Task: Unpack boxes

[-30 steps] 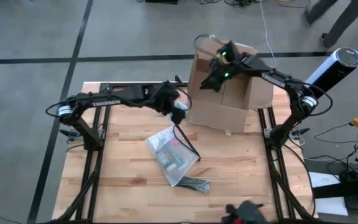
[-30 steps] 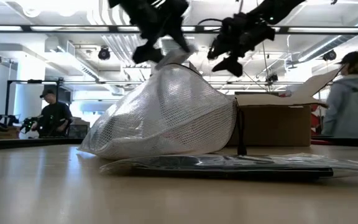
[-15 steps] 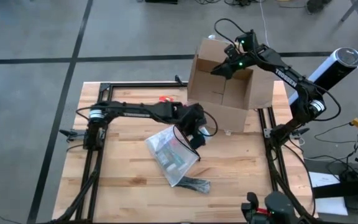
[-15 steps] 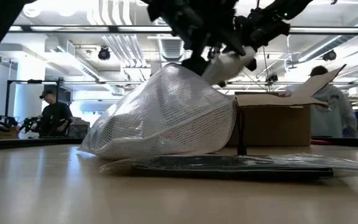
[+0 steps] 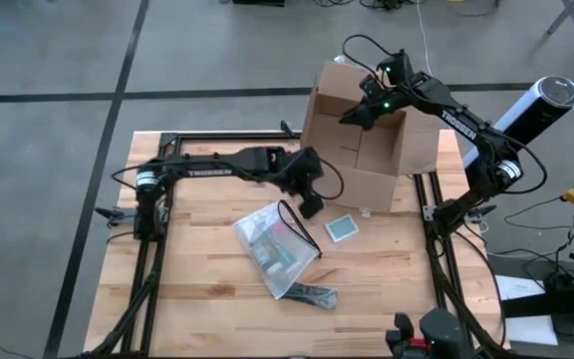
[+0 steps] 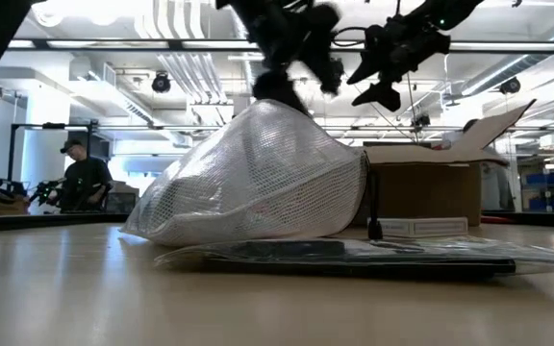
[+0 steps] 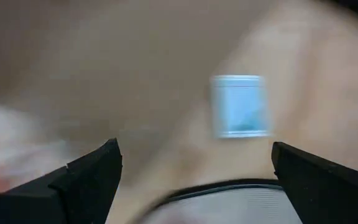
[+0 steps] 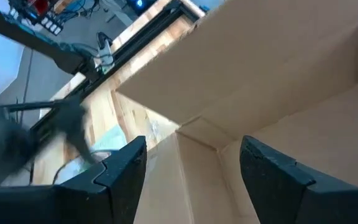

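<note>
The brown cardboard box (image 5: 367, 145) stands open on its base at the table's far right, with its flaps up. My right gripper (image 5: 353, 116) hangs open over the box's left inner corner (image 8: 197, 134); its fingers stand on either side of the corner without touching it. My left gripper (image 5: 310, 201) is open above the table, just in front of the box. A small pale blue-and-white packet (image 5: 343, 227) lies flat on the wood beyond its fingers (image 7: 241, 106). In the low view both grippers hang high, the left (image 6: 291, 53) and the right (image 6: 385, 69).
A white mesh zip pouch (image 5: 275, 249) with things inside lies mid-table, bulging up in the low view (image 6: 258, 178). A dark flat item (image 5: 312, 295) lies at its near end. A person (image 6: 83, 178) stands in the room behind. Bare wood shows at the near left.
My left gripper has carried the small packet from beside the box toward the table's near right, opened and let it go. The packet now lies flat on the wood, and the gripper has drawn back a little. My right gripper has shifted slightly over the box.
</note>
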